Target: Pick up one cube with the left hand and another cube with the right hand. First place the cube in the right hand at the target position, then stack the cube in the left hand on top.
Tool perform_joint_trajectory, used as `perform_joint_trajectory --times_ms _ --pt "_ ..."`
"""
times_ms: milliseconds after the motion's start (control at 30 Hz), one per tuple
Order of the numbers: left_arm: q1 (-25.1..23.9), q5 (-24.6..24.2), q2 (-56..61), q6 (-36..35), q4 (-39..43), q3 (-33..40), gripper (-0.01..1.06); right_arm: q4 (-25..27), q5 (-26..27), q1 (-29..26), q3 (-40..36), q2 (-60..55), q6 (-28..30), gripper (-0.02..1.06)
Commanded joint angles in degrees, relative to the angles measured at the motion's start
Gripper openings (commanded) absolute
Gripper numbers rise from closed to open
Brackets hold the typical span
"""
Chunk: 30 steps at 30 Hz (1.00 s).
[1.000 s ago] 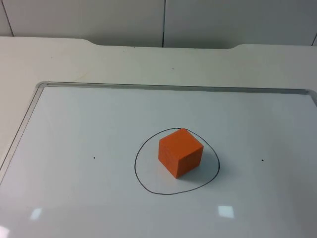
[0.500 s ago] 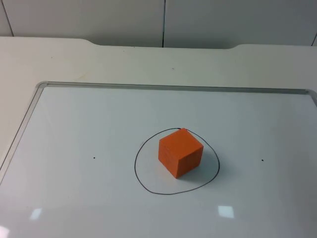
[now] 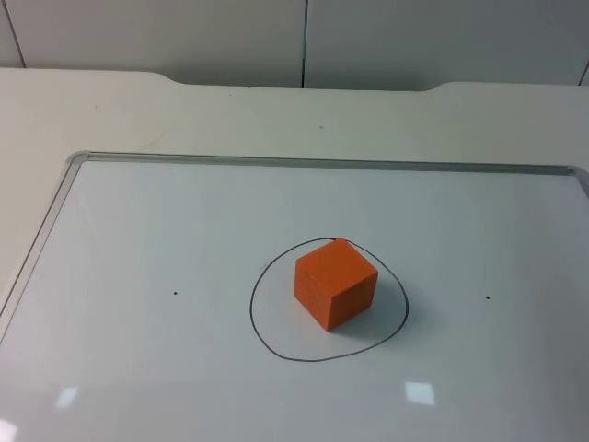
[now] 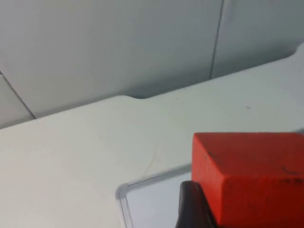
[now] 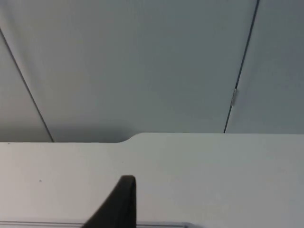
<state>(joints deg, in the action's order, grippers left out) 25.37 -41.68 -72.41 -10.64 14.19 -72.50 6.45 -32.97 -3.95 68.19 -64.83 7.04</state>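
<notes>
Top view: orange cube (image 3: 335, 282) resting inside a black hand-drawn circle (image 3: 260, 336) on a white board (image 3: 166, 239), one corner turned toward the camera, edges well inside the line except the far corner, which reaches close to it. Two small black dots (image 3: 175, 294) marked on the board, one well to each side of the circle. Board framed by a thin metal rim and lying on the white counter (image 3: 110, 115), which ends at a grey partition wall (image 3: 184, 41).

Left wrist view: left hand (image 4: 223, 209) held above the counter near a rounded corner of the board, clenched on a red cube (image 4: 249, 175); one black fingertip (image 4: 192, 206) pressed against the cube's side, the cube's top face level. Counter edge and grey wall beyond.

Right wrist view: right hand (image 5: 118, 204) raised over the counter, facing the partition wall; a single black fingertip standing up, nothing seen against it. Cannot tell whether released or clenched.
</notes>
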Motion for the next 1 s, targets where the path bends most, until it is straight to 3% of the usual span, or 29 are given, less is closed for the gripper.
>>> perform_joint_trajectory --times_ms 0,100,167,300,533,867,967 --pt "0.74 -1.81 -1.36 5.84 -7.02 -0.07 0.03 -0.66 1.13 -0.25 -0.34 0.01 0.26 1.06" --pt "1.46 -2.83 -2.87 9.34 -11.58 -0.07 0.03 -0.66 1.13 -0.25 -0.34 0.01 0.26 1.06" --pt "4.95 -1.78 -4.99 13.29 -16.22 -0.07 0.03 -0.66 1.34 -0.25 -0.34 0.01 0.26 1.06" --pt "10.83 0.36 -8.22 13.84 -14.19 -0.76 0.03 -0.66 1.34 -0.25 -0.34 0.01 0.26 1.06" --pt "19.29 -3.68 -20.13 16.7 -10.35 -6.97 0.03 -0.66 1.13 -0.25 -0.34 0.01 0.23 1.06" --pt "20.36 -13.46 -35.56 18.14 -11.23 -18.39 0.03 -0.23 1.34 -0.25 -0.34 0.01 0.23 1.06" --pt "20.36 -14.43 -39.01 18.4 -11.23 -20.14 0.03 -0.23 1.34 -0.25 -0.34 0.01 0.23 1.06"
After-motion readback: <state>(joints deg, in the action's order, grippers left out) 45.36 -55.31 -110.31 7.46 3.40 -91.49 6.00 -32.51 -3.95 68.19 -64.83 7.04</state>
